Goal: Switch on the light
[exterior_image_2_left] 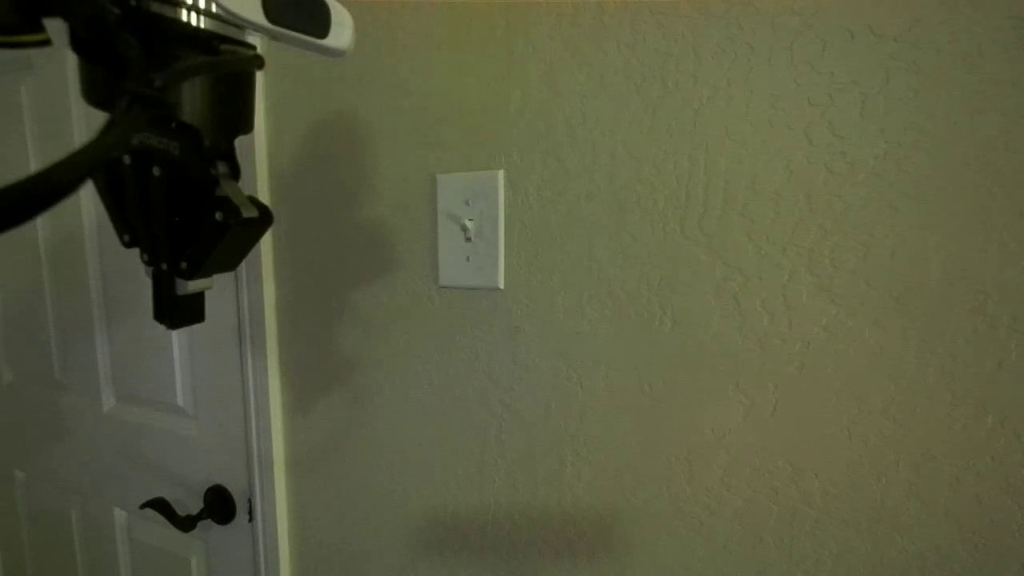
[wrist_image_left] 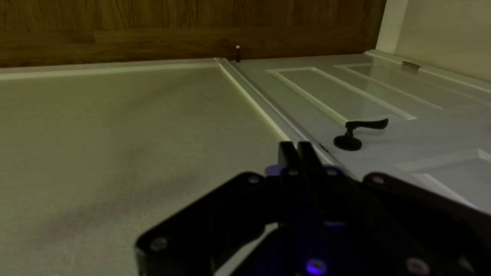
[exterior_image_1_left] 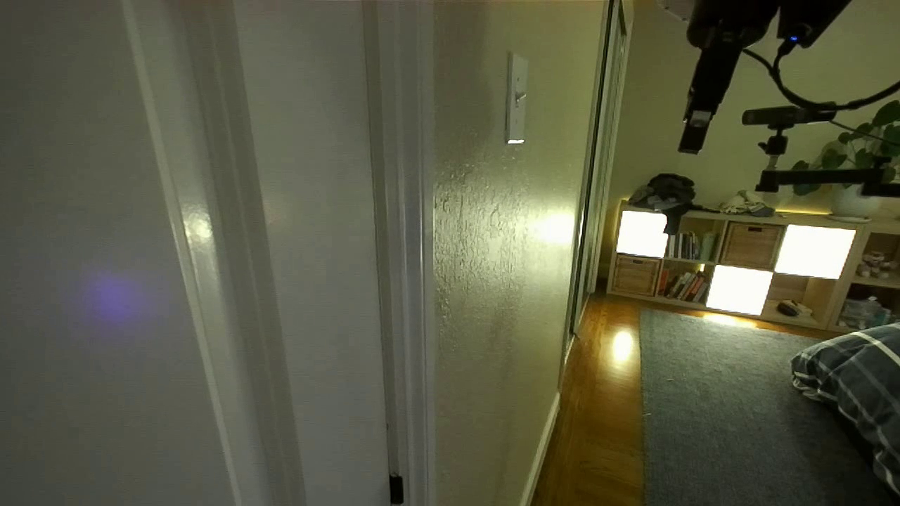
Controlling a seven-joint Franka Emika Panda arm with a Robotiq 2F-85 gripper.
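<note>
Textured beige wall (exterior_image_2_left: 720, 336) carries white upright rectangular switch plate (exterior_image_2_left: 486, 232); black jointed gripper (wrist_image_left: 295, 147) hangs apart, clenched empty, so likely approach step, next: align and flick small white toggle (exterior_image_2_left: 469, 230).

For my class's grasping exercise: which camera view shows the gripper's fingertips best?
The wrist view: the gripper fills the foreground, both fingertips side by side and close together. Both exterior views show the gripper, but neither clearly separates its fingertips.
</note>
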